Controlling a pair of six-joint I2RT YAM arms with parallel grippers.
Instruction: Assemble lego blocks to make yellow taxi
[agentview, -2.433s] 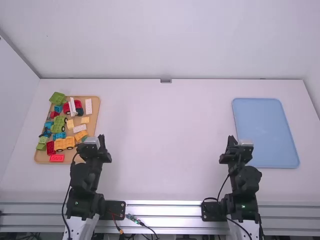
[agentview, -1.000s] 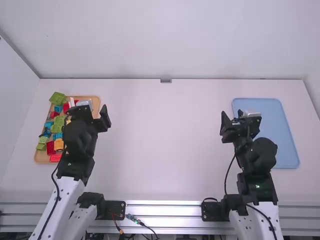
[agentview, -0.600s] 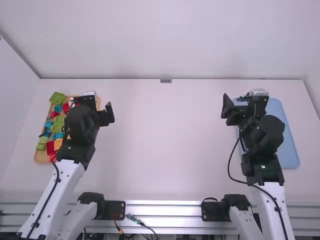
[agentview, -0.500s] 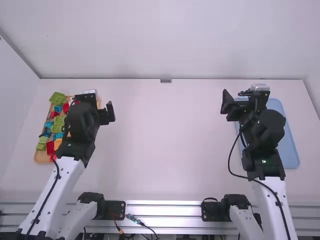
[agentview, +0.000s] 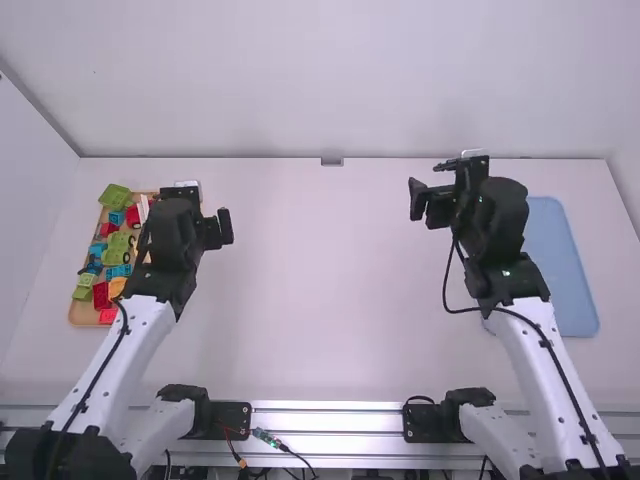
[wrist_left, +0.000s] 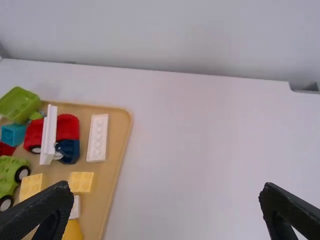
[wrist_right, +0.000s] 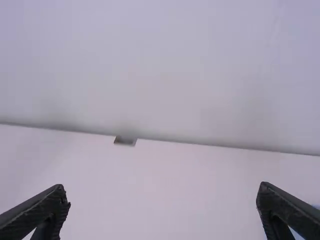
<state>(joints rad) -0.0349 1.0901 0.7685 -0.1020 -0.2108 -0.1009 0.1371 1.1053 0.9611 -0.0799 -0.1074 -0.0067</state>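
I have my left tool (agentview: 190, 212) up by the right side of the tan tray (wrist_left: 114, 155), its two fingers spread wide with nothing between them. My right tool (agentview: 457, 190) is over toward the far right of the white surface (agentview: 320, 280), left of the blue tray (agentview: 548, 240), its fingers also spread wide and empty. The taxi's blocks lie loose in the tan tray, at the left of the surface: I see two pale yellow blocks (wrist_left: 82, 182), an orange-yellow piece (wrist_left: 73, 231) partly behind one of my fingers, and a flat white plate (wrist_left: 97, 138) near the tray's edge. Among them are a green wheeled piece (wrist_left: 10, 172) and a red piece (wrist_left: 68, 127), with a green open block (wrist_left: 19, 104) at the far left corner.
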